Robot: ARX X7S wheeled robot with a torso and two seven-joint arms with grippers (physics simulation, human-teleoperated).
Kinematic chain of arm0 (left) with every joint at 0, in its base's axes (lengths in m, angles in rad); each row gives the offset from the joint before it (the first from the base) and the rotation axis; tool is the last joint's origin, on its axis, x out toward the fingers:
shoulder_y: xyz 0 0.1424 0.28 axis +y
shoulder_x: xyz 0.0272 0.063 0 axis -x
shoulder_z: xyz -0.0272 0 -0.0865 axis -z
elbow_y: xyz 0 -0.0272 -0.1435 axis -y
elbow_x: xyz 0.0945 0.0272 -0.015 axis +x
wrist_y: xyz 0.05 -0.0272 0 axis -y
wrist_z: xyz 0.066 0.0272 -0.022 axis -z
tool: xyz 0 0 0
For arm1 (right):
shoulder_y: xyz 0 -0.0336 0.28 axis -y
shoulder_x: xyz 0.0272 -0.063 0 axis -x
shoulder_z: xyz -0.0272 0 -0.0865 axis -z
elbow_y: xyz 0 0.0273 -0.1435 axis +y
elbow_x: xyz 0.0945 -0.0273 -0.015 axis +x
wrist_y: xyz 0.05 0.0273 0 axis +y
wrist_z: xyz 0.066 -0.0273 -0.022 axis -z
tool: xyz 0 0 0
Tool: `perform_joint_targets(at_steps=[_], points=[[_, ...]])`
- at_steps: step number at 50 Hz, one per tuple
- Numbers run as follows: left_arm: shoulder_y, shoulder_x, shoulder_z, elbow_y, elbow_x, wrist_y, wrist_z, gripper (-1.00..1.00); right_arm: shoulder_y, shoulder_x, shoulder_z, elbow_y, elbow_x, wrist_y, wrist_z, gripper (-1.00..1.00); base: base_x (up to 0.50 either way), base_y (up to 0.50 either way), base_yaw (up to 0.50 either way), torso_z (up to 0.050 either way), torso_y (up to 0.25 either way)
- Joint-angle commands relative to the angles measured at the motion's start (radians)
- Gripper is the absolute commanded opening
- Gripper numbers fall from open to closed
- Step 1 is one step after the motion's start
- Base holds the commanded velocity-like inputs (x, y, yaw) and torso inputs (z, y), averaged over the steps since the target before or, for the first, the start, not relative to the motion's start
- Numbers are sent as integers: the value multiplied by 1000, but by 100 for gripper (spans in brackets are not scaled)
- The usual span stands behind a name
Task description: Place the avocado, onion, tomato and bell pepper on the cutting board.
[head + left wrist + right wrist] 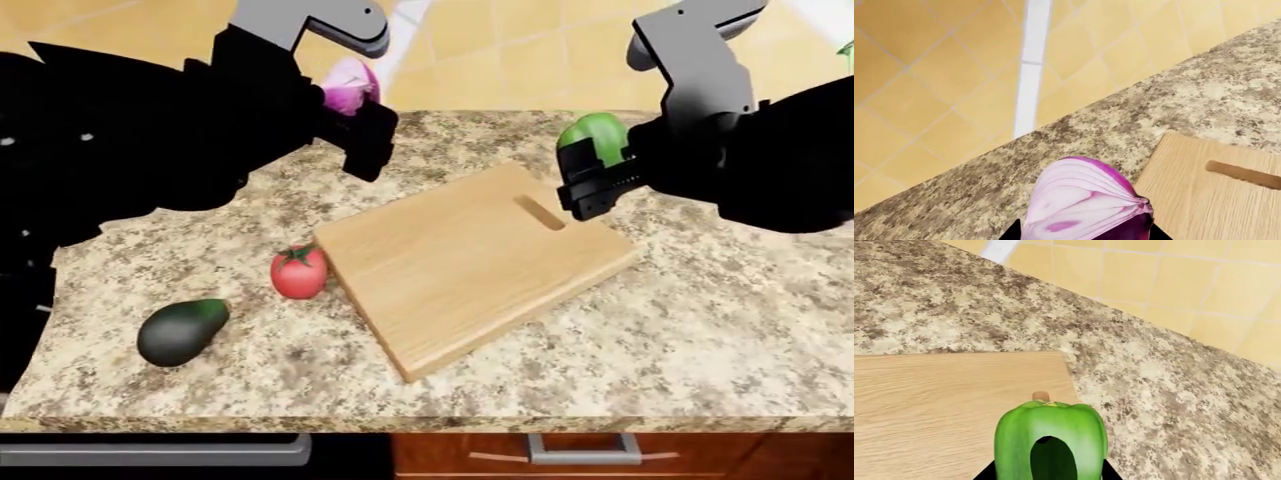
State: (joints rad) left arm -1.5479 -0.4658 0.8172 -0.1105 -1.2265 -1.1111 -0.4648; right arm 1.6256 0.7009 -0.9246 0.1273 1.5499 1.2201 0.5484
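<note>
Your left end effector (358,120) grips the onion (347,90), raised above the counter (721,330) beyond the board (467,265)'s far-left corner. Right end effector (594,175) grips the pepper (595,135) over the board's slot end. Tomato (298,272) touches the board's left edge; avocado (183,331) lies farther left of it.

Purple onion (1084,202), green bell pepper (1050,440), red tomato (298,272), speckled counter (694,320).
</note>
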Motion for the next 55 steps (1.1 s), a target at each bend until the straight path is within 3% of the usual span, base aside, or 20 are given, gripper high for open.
perform_joint_targets(at_steps=[1, 6, 11, 24, 39, 55], points=[[8, -13, -13, 5, -1, 16, -16, -100, 3, -19, -8, 9, -53, -24, -43, -100, 0, 0, 0, 10, 0], [6, -14, -18, 14, -12, 11, -25, -100, 13, -25, -8, 16, -54, -21, -11, -100, 0, 0, 0, 0, 0], [12, -11, -11, 14, -3, 20, -17, -100, 6, -23, -29, -9, -83, -30, -93, -100, 0, 0, 0, 0, 0], [-3, -9, -4, 24, 8, 27, -9, -100, 9, -42, -39, 21, -75, -14, -60, -100, 490, -54, 0, 0, 2], [-22, -13, -18, 63, -16, 15, -33, -100, 5, -41, -39, 14, 65, 81, 71, -100, 0, 0, 0, 0, 1], [-10, -18, -12, 63, -12, 25, -24, -100, -32, -69, -71, 7, 70, 85, 61, -100, 0, 0, 0, 1, 1]])
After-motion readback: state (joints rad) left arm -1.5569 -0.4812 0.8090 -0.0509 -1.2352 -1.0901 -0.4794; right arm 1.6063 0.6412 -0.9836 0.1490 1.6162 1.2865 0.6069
